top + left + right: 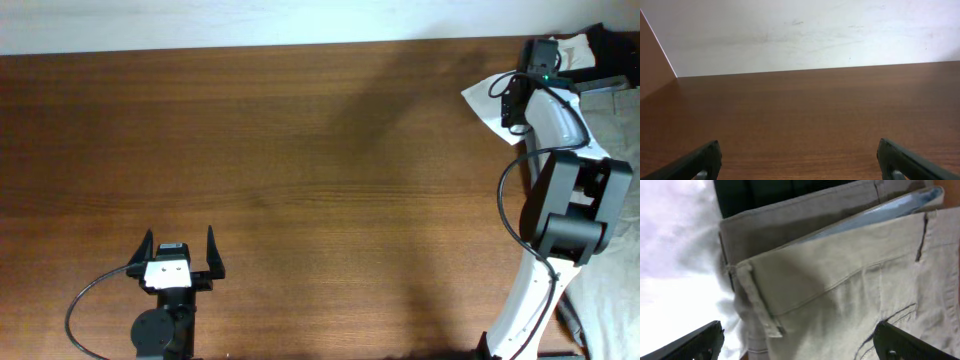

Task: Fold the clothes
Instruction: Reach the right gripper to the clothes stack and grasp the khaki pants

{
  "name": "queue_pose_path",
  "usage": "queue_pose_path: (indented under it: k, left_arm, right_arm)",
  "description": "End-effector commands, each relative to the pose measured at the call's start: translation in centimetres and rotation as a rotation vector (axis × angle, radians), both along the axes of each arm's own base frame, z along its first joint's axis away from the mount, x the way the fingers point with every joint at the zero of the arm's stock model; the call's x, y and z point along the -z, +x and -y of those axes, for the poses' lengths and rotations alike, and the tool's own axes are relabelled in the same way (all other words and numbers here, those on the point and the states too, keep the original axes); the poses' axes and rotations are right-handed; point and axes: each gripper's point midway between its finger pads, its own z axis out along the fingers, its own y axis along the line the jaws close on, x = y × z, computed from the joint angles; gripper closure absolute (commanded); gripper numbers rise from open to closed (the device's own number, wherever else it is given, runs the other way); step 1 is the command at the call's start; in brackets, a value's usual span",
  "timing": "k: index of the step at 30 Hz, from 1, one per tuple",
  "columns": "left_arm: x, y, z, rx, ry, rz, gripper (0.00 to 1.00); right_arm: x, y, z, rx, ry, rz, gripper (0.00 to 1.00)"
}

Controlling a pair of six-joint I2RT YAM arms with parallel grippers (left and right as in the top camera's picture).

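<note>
The right end effector (799, 330) hangs with its fingers spread over the khaki shorts (840, 290), probably lining up a grab near the waistband (805, 287). The shorts lie on the clothes pile (605, 120) at the counter's (300, 150) far right corner. In the wrist view the waistband runs diagonally, lower left to upper right. The left end effector (180, 255), also spread and holding nothing, sits parked clear of it.

We're holding our left hand (181, 250) low by its base, fingers spread wide and pointing straight ahead. Our right arm (560, 200) is stretching far forward with the elbow bent, and our right hand (800, 342) is hanging with its fingers wide apart too.
</note>
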Motion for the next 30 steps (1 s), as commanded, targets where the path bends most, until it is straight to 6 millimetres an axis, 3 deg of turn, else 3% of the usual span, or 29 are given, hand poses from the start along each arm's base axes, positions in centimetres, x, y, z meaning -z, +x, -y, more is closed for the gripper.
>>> queue_pose_path:
  k: [1,2,5,9,15,19,26,30]
  left_arm:
    - [0.1,0.0,-0.3,-0.016,0.016,0.001,0.01]
    - [0.1,0.0,-0.3,-0.016,0.017,0.001,0.01]
    - [0.1,0.0,-0.3,-0.016,0.017,0.001,0.01]
    - [0.1,0.0,-0.3,-0.016,0.017,0.001,0.01]
    - [0.1,0.0,-0.3,-0.016,0.017,0.001,0.01]
    - [0.1,0.0,-0.3,-0.016,0.017,0.001,0.01]
    - [0.1,0.0,-0.3,-0.016,0.017,0.001,0.01]
    - [0.1,0.0,-0.3,-0.016,0.017,0.001,0.01]
  right_arm:
    - [0.4,0.2,0.1,-0.003,0.005,-0.001,0.05]
    - [0.5,0.0,0.5,0.006,0.006,-0.004,0.10]
    - [0.8,-0.4,1.2,0.017,0.017,-0.009,0.10]
    - [1.6,0.0,0.6,-0.012,0.095,0.009,0.10]
    - [2.7,-0.2,1.2,0.007,0.066,-0.012,0.12]
    - [2.5,0.1,1.3,0.004,0.062,-0.001,0.36]
    - [2.4,0.0,1.2,0.004,0.063,-0.004,0.35]
    - [1.1,0.2,1.0,-0.004,0.067,0.019,0.36]
